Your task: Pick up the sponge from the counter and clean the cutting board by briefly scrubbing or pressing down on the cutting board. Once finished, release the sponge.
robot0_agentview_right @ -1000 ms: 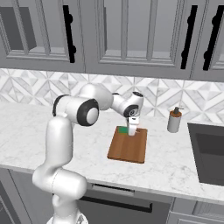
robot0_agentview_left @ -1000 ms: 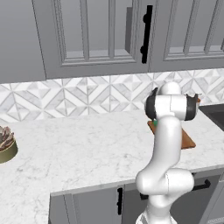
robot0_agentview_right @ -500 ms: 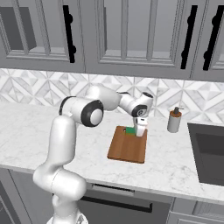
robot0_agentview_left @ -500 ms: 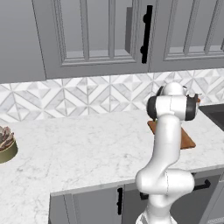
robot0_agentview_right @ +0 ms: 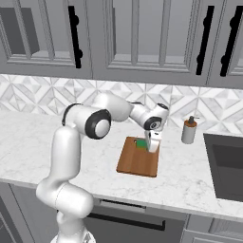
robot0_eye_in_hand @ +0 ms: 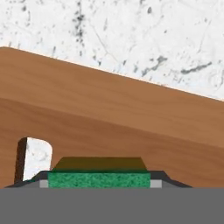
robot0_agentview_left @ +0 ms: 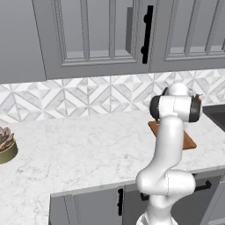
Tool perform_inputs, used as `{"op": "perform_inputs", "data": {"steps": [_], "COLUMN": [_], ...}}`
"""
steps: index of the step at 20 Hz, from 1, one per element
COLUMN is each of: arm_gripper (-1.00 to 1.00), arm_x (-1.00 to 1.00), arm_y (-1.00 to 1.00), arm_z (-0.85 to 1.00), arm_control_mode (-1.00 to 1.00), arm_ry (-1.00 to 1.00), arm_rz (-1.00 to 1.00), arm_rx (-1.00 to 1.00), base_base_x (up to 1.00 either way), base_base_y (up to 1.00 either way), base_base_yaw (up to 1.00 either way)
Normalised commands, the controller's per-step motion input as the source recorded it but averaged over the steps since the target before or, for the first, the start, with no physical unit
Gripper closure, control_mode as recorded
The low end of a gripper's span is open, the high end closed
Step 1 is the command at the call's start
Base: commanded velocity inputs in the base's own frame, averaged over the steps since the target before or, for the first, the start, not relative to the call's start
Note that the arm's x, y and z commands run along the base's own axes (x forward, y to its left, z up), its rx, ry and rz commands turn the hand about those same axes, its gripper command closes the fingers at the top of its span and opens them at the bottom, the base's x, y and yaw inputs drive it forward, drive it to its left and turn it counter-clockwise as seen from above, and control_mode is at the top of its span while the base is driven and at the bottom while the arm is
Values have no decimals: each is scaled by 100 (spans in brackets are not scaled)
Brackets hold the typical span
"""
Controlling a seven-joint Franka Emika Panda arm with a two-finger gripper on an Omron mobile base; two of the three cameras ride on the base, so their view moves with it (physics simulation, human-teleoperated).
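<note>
Right base view gives you the best count: one flat reddish-brown wooden cutting board (robot0_agentview_right: 137, 160), one small green-topped sponge (robot0_agentview_right: 141, 143), one two-finger gripper (robot0_agentview_right: 152, 148), all on the white marble-patterned counter (robot0_agentview_right: 28, 137). You've also got one grey pump bottle (robot0_agentview_right: 189, 131) standing right of the board near the backsplash, and one dark sink basin (robot0_agentview_right: 225, 171) set into the counter further right; what's in it, you can't tell.

The sponge sits at the board's far edge, right at the gripper's tips. In the hand view the sponge (robot0_eye_in_hand: 99, 179) spans the space between the two dark finger tips (robot0_eye_in_hand: 162, 177), so the gripper looks clamped on it, with the board (robot0_eye_in_hand: 131, 127) close underneath and its handle cutout at the lower left.

Over in the left base view you get one round bowl (robot0_agentview_left: 6, 146) at the far left of the counter, holding some reddish-grey stuff that's too small to identify. The arm hides most of the board (robot0_agentview_left: 189, 141) there.
</note>
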Motion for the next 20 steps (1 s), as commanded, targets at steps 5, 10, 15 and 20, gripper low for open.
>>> {"op": "perform_inputs", "data": {"steps": [5,10,15,20], "arm_gripper": [100,100,100,100], "arm_x": [-75,-86,-88,-100], "arm_y": [0,2,4,1], "arm_z": [-16,-13,-20,-22], "arm_control_mode": [-100,-100,-100,-100], "arm_ry": [0,5,13,11], "arm_rz": [0,0,0,0], "arm_rx": [0,-1,-1,0], "base_base_x": [0,0,0,0], "base_base_y": [0,0,0,0], "base_base_yaw": [0,0,0,0]}}
